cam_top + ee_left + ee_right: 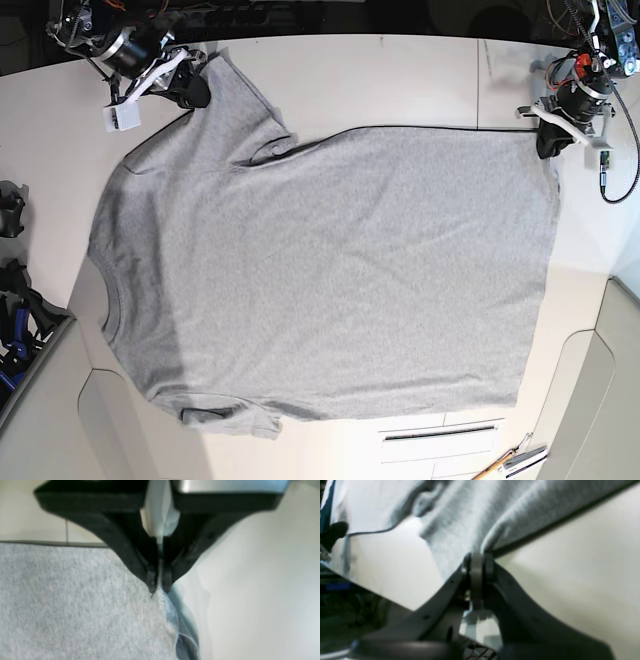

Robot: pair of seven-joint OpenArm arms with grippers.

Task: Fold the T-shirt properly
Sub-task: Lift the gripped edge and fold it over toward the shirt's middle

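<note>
2 robot arms reach in from the top corners of the base view over a pale surface [330, 50], with 1 large grey T-shirt [360, 270] spread across most of it. The side facing up is plain in the base view.

The left arm's fingers [160, 585], at the upper right of the base view, are closed on a corner of the T-shirt. In the left wrist view, the 2 dark fingertips pinch the fabric where its edges meet, and below them the border opens into a small loose fold. Flat grey cloth extends to 1 side and pale surface shows on the other.

The right arm's fingers [482, 577], at the upper left of the base view, are also clenched on the T-shirt. In the right wrist view, a narrow ridge of cloth runs up from between the tips, and more grey fabric hangs or lies beside them.

The shirt's top edge is nearly straight near the left fingers, then turns bunched and creased toward the right fingers. Its left border in the base view curves unevenly, with soft folds, and a crumpled flap sits at the lower left. The lower right portion lies mostly smooth.
</note>
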